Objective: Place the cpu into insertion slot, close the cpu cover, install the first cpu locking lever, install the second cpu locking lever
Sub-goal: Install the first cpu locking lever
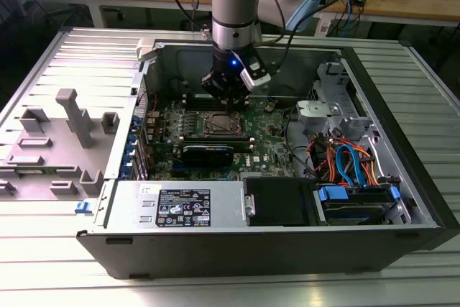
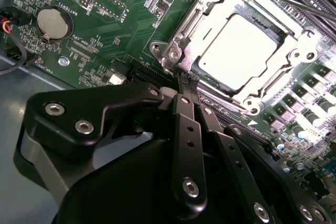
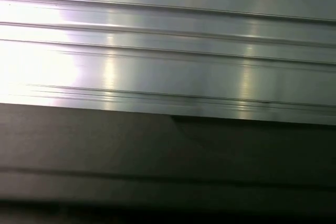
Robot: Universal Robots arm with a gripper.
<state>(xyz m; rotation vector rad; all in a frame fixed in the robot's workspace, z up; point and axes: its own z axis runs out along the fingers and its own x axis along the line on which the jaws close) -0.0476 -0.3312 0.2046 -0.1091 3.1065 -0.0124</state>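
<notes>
The shiny silver square cpu (image 2: 239, 45) sits in its socket under the closed silver-grey metal cpu cover (image 2: 207, 11). The black gripper (image 2: 187, 78), fingers pressed together holding nothing, touches the cover's corner. Pressing a lever home likely wants steady downward force kept clear of the chip.

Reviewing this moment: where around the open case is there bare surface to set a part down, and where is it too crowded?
Free: the ribbed metal table in front of the computer case. Crowded: the motherboard under the gripper, the cable bundle, and the grey fixture blocks.

Glossy metal cpu (image 2: 239, 51) (matt black pincer (image 2: 188, 85))
</notes>
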